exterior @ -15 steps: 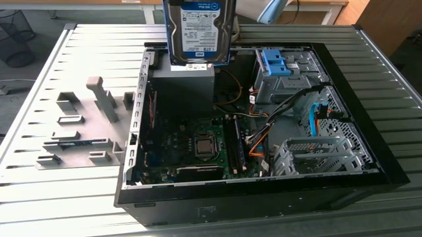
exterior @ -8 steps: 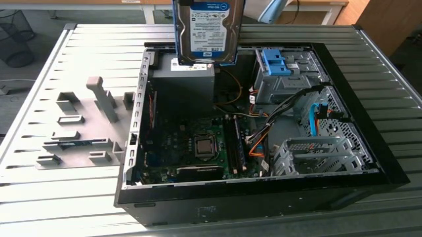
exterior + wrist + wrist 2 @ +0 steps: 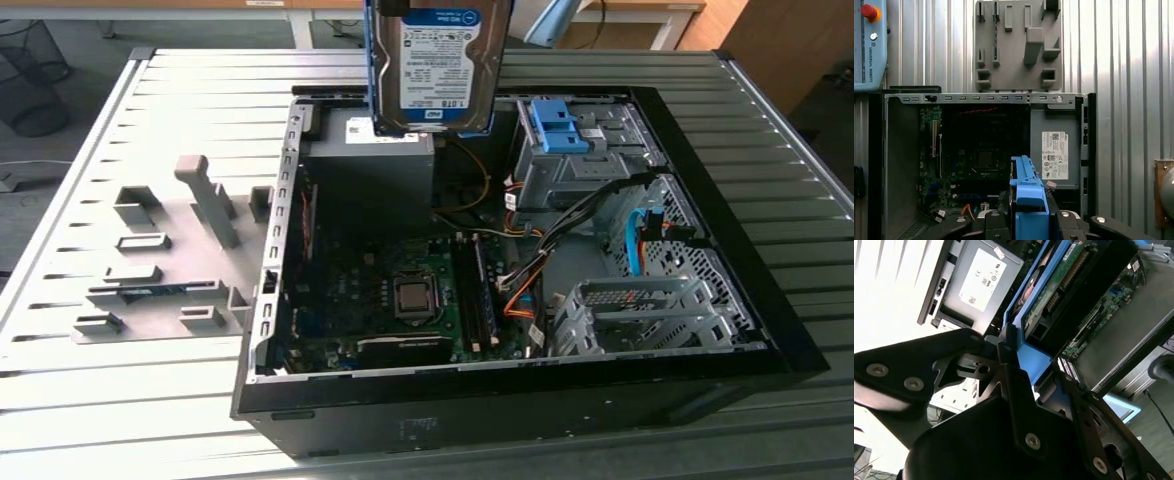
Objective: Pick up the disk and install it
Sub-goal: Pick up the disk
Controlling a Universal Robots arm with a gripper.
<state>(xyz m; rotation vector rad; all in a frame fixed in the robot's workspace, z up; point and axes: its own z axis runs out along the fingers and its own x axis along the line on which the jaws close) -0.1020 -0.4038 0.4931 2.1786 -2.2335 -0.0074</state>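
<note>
Disk [image 3: 438, 65] hangs with its long axis upright over the open computer case [image 3: 795, 345]; fingers [image 3: 1013, 375] are clamped on its blue frame from above.

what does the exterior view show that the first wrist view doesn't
Exterior view: the label face of the disk, hanging above the open computer case, and a blue bracket on the drive cage. First wrist view: the gripper shut on the disk's blue frame, and a red button. Both: that case and the grey fixture plate.
</note>
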